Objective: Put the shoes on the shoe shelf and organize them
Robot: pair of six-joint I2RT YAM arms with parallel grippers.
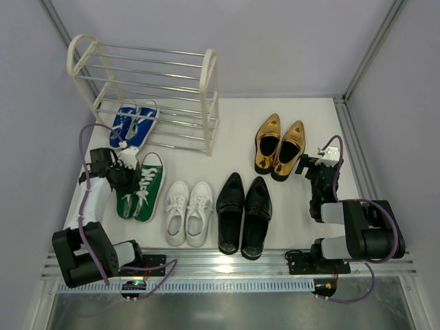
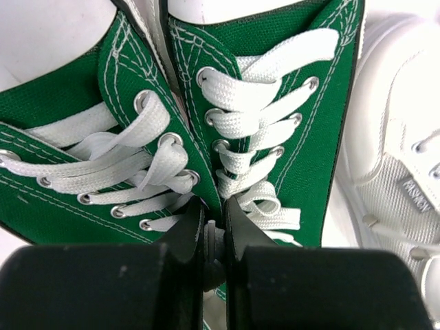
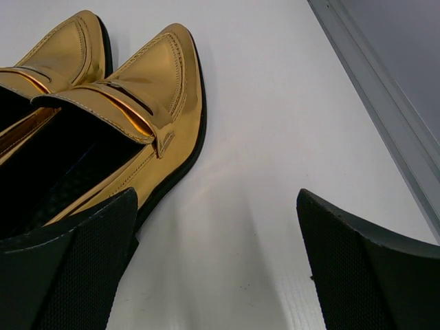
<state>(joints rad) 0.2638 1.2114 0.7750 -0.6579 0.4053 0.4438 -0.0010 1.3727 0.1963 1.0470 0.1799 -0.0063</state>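
My left gripper (image 2: 214,227) clamps the green sneakers (image 2: 302,137) by their touching collars, to take both as one; right gripper (image 3: 216,275) gapes beside the gold loafers (image 3: 151,89).

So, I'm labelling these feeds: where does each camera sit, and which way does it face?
Top external: high behind the robot, looking down on shoe shelf, left arm and right arm.
Left wrist: looks down past the left gripper, shut, onto green sneakers.
Right wrist: low, faces gold shoes past the open right gripper.
Shared: top and left wrist both show green sneakers.
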